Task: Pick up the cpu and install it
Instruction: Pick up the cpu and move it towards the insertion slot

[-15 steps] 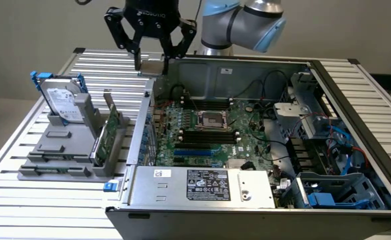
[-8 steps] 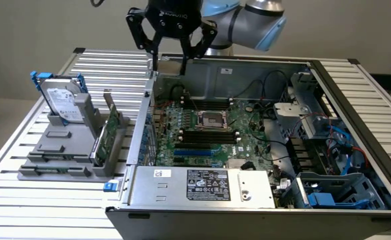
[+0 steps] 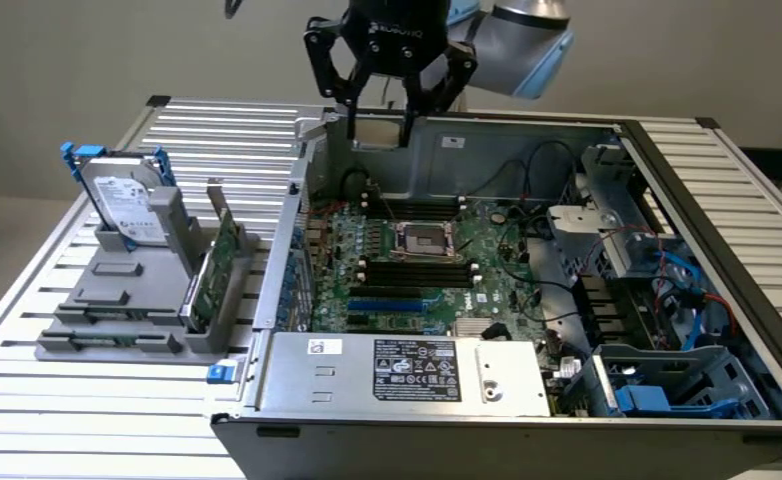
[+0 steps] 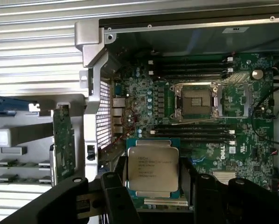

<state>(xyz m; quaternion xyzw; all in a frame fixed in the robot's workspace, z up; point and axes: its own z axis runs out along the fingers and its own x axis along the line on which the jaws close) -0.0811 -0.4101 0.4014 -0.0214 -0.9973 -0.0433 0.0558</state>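
- Plainly, the tool (image 4: 156,186) holds the cpu (image 4: 153,169) between its two black fingers (image 4: 115,193), one against each side edge. The chip lies flat, its silvery lid with printed lettering facing the wrist camera.
- The tool's body leaves the edge of the cpu nearest it in view, but where exactly the fingers meet its rim is hard to make out.
- Below the tool, well apart, lies the motherboard (image 4: 233,140) in the open computer case (image 3: 525,400). Its socket (image 4: 198,99) shows a dark square inside a metal frame, beyond the held chip.
- In the exterior view the tool hangs over the case's far wall, and its arm (image 3: 525,30) is cut off by the picture's edge.
- Off to one side of the tool, outside the case, a grey stand (image 3: 111,300) on the slatted table (image 3: 44,400) carries a hard drive (image 3: 127,205) and a green card (image 3: 215,275), both upright.
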